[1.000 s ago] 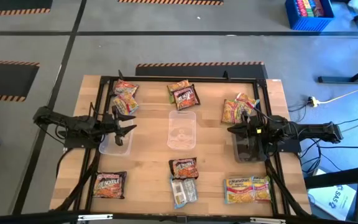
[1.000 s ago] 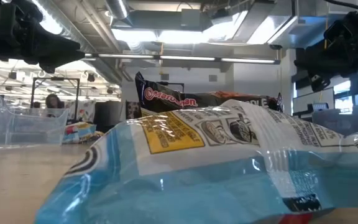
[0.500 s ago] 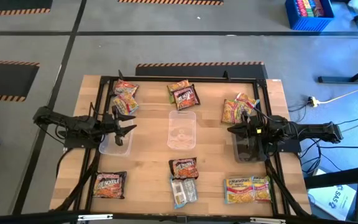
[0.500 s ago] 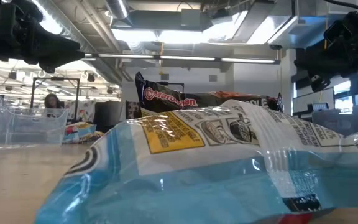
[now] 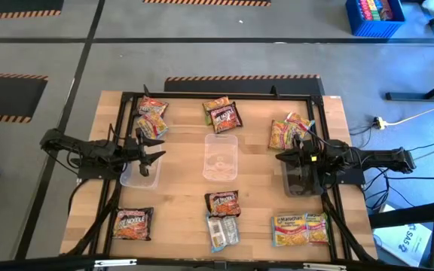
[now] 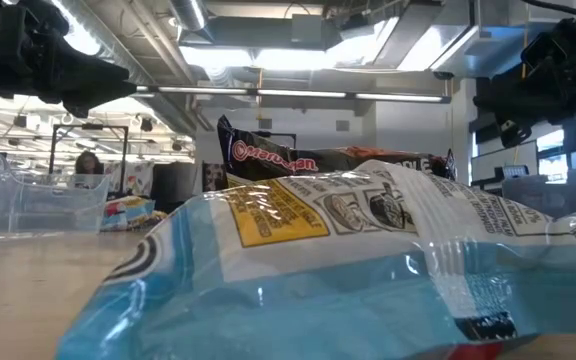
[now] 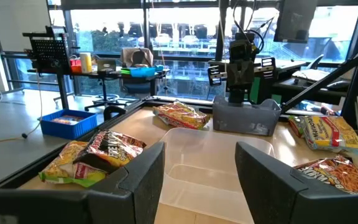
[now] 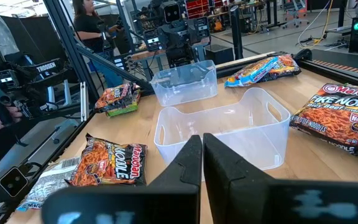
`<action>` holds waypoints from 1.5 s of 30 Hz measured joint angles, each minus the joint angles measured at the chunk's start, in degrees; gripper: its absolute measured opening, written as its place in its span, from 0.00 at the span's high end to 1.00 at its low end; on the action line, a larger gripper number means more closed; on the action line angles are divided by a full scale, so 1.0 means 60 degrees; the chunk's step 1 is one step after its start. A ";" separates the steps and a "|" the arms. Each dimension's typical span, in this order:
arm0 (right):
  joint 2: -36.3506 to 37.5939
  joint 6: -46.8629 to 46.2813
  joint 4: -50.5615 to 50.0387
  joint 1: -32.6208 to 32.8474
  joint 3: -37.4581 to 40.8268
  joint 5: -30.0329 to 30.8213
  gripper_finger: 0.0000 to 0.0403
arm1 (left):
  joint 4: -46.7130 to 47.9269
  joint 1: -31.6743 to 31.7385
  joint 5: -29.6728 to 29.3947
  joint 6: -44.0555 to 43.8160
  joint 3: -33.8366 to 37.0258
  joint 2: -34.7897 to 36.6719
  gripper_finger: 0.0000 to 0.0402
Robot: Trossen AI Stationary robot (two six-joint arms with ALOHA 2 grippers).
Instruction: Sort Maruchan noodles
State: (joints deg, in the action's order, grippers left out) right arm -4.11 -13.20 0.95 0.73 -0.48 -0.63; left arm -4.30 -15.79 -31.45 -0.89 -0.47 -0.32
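Ramen packets lie flat on the table in several groups: a far-left pile, far-middle ones, a far-right pile, a near-left orange-red one, a maroon one with a light blue one beside it, and a near-right yellow-pink pair. My left gripper hovers open over the left clear bin, pointing at the centre bin. My right gripper hovers shut above the right bin, holding nothing.
A black frame edges the wooden table. In the low view the light blue packet fills the foreground with the maroon one behind it. A person stands beyond the table. Bare wood lies between the bins.
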 joint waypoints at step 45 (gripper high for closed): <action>-0.1825 -0.1288 0.2433 0.0000 0.0006 0.3016 0.99 | -0.4270 0.2544 -0.0345 -0.1142 -0.0060 -0.1566 0.53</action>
State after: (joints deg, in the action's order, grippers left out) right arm -15.06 -20.93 15.55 0.73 -0.45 17.47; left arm -29.92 -0.53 -33.52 -7.74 -0.83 -9.71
